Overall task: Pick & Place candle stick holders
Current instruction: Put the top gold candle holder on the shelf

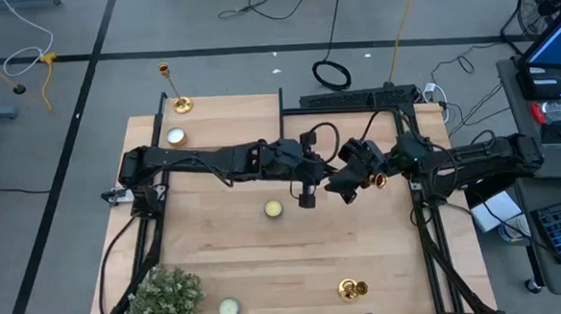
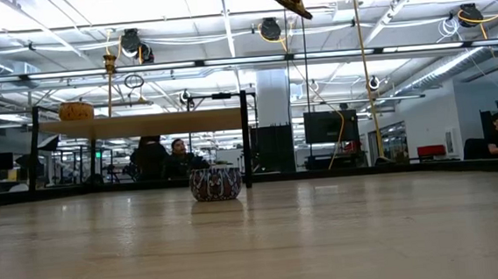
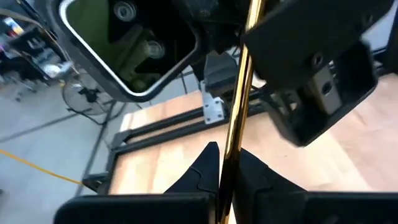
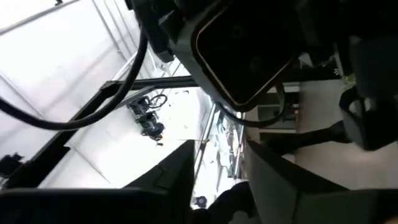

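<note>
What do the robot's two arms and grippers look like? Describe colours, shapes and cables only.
Both arms are black, built of chunky jointed segments. The left arm has black cables looping along it and over its wrist. The right arm is equally dark, with boxy housings. The left gripper has two dark, pointed, wedge-shaped fingers. The right gripper has similar flat dark fingers.

The counter (image 1: 227, 246) is made of pale wood, smooth and matt, with fine grain seen in the low view. The candlestick (image 3: 239, 118) clamped by the left tool (image 3: 227, 177) is polished brass-coloured metal, glossy and mirror-bright. The tool's fingers (image 3: 199, 177) are formed of matt black plastic. On the counter, a bowl (image 2: 215, 183) with a patterned, glazed-looking surface is seen.
</note>
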